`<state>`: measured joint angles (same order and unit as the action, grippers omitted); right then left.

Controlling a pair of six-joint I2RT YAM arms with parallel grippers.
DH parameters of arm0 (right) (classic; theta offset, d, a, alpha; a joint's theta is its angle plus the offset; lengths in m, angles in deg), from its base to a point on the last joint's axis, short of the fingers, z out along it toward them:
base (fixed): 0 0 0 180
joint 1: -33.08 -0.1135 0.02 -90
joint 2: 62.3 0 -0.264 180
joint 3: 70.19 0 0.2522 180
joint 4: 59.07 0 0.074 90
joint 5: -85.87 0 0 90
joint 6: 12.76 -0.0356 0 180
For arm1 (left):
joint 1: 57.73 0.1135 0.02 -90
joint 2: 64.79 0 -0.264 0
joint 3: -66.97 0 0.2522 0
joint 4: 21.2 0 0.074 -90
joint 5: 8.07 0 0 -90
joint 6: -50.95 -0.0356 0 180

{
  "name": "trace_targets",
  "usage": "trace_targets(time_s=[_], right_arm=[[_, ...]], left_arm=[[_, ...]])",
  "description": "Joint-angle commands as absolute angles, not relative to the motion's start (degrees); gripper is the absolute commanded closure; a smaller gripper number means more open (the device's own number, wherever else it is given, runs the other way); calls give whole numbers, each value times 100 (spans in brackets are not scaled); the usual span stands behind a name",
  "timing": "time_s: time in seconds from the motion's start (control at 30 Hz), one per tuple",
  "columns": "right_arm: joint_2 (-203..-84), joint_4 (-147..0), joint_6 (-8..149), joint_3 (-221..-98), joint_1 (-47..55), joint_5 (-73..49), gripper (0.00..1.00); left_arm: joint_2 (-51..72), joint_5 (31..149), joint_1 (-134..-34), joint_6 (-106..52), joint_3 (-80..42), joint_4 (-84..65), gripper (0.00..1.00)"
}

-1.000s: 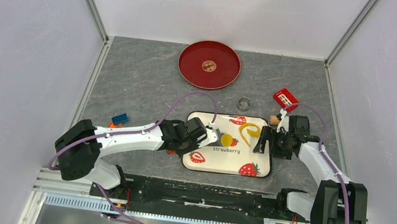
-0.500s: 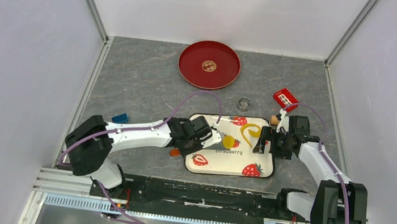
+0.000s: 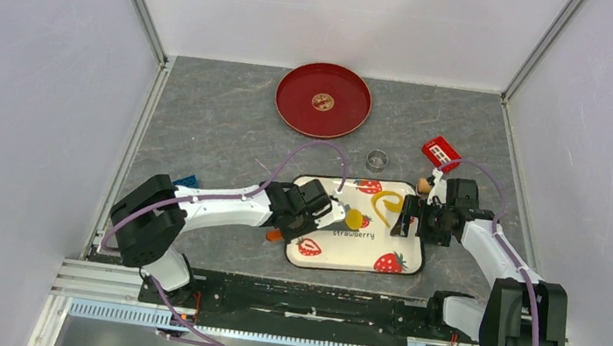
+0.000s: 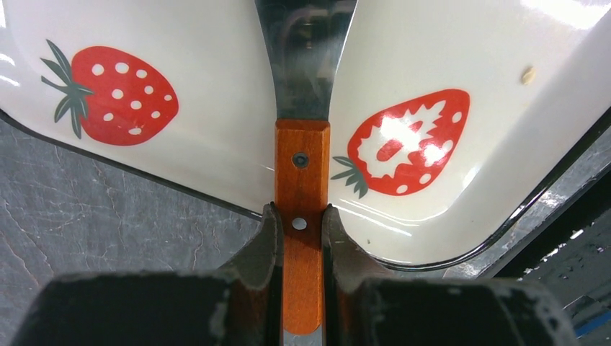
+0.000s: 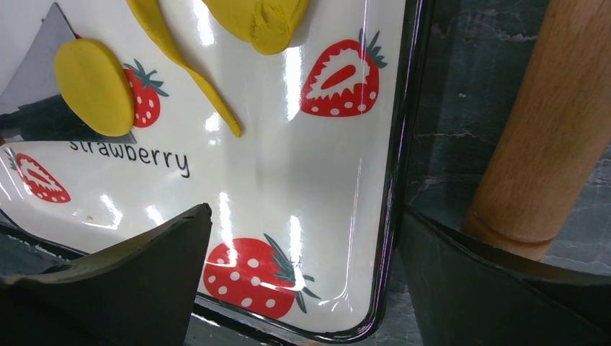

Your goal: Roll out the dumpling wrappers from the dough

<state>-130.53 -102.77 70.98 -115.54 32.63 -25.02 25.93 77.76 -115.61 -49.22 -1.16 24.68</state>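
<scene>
While the left tool clamps a wooden-handled steel spatula and the right tool gapes open, the thin round yellow dough wrapper lies on the white strawberry-print tray (soft, tearable, I'd guess), best lifted from beneath.

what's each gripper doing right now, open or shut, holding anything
Left gripper: shut on the spatula, by its orange handle.
Right gripper: open, holding nothing, astride the tray edge.

Yellow wrapper disc overlapping spatula blade; rolling pin right of tray.
</scene>
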Motion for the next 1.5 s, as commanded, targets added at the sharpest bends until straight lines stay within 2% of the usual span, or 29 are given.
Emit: trace_targets(time_s=[0.0,0.27,0.67,0.97,1.2,1.47], right_arm=[[-13062,-10140,7169,-11471,3270,-2697,2],[-13064,-10135,7177,-11466,3268,-2740,2],[-12984,-10156,7179,-11557,3270,-2882,2],[-12788,-10265,7195,-11813,3272,-3033,2],[-13080,-10470,7193,-12726,3205,-3184,3],[-14013,-10474,6852,-14188,2388,-2931,7]], left_arm=[[2505,7898,-11587,-4788,-232,1542,98],[2244,7892,-11591,-4641,106,1063,98],[1122,7739,-11457,-4308,814,358,98],[478,7764,-11161,-4097,821,652,98],[182,7911,-10576,-3961,747,1120,98],[-79,7662,-9947,-3774,685,1684,98]])
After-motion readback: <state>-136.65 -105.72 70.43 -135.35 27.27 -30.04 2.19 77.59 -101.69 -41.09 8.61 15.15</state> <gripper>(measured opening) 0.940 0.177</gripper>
